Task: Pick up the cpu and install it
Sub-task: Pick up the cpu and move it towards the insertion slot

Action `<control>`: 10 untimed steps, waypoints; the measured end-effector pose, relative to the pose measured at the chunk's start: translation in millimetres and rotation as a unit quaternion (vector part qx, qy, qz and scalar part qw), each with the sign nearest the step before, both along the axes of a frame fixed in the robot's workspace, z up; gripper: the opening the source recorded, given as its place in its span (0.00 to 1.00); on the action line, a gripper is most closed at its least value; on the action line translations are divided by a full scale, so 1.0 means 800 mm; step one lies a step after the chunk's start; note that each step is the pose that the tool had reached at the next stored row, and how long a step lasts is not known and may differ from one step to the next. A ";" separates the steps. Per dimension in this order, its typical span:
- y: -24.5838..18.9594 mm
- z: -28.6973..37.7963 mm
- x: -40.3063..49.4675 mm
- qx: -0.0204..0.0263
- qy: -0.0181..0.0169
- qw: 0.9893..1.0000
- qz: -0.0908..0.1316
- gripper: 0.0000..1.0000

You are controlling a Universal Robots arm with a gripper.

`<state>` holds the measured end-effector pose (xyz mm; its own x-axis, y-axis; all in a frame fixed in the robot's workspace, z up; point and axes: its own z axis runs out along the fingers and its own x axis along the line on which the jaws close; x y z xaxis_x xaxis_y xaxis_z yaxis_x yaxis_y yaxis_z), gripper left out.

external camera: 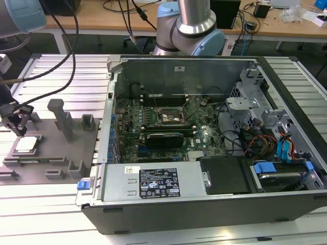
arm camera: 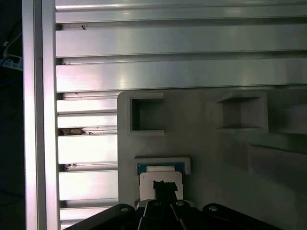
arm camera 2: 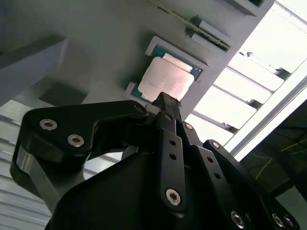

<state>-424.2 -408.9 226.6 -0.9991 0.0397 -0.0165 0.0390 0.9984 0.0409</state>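
Observation:
The cpu (external camera: 25, 144) is a small square chip with a pale silvery top. It lies flat in a holder on the grey fixture plate (external camera: 56, 148), at the exterior view's left. In both wrist views the cpu (arm camera 2: 165, 80) (arm camera: 160, 182) sits right beyond the black fingertips. My gripper (external camera: 19, 130) hangs just above the chip, its fingers drawn together into one narrow tip (arm camera 2: 165, 101) with nothing between them. Whether the tip touches the chip I cannot tell. The dark metal-framed socket (external camera: 172, 116) sits on the green motherboard inside the open computer case (external camera: 204, 153).
Grey blocks and posts (external camera: 60, 118) stand on the fixture plate beside the chip's holder. The table (external camera: 66, 71) is ribbed aluminium. The case holds cables, a drive cage and a power supply (external camera: 156, 181). Another arm's base (external camera: 189, 30) stands behind the case.

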 end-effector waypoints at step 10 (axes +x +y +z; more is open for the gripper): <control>-0.0126 -0.0218 0.007 0.003 0.000 1.000 0.000 0.11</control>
